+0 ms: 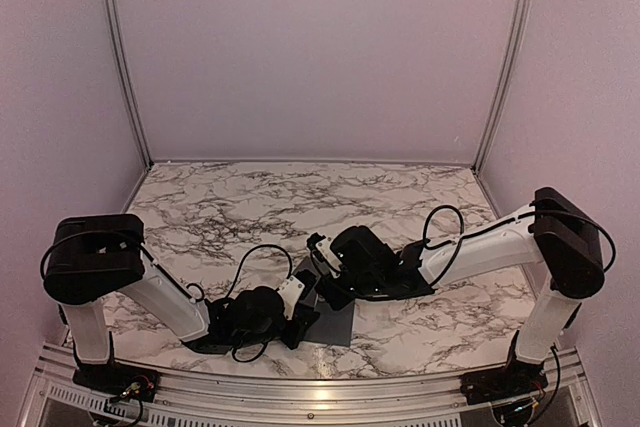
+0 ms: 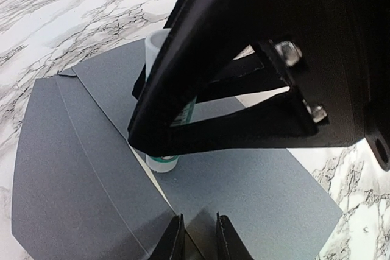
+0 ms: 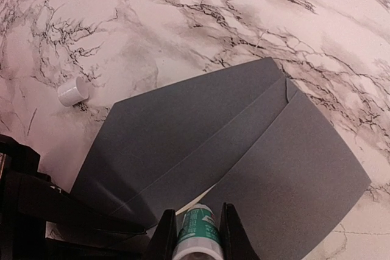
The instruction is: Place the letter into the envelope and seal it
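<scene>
The grey envelope (image 3: pixel 292 168) lies flat on the marble tabletop (image 3: pixel 183 22), flap open, with a cream sliver of the letter (image 3: pixel 201 196) at its mouth. Above the envelope, the right pincer (image 3: pixel 198 223) grips a glue stick (image 3: pixel 196 237). The left pincer (image 2: pixel 200 238) is narrowly parted and empty.

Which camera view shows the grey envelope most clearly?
The right wrist view: the envelope lies nearly whole, with its opened flap and fold line visible. In the left wrist view a black arm part hides its middle. In the top view only a small dark patch of it shows.
</scene>
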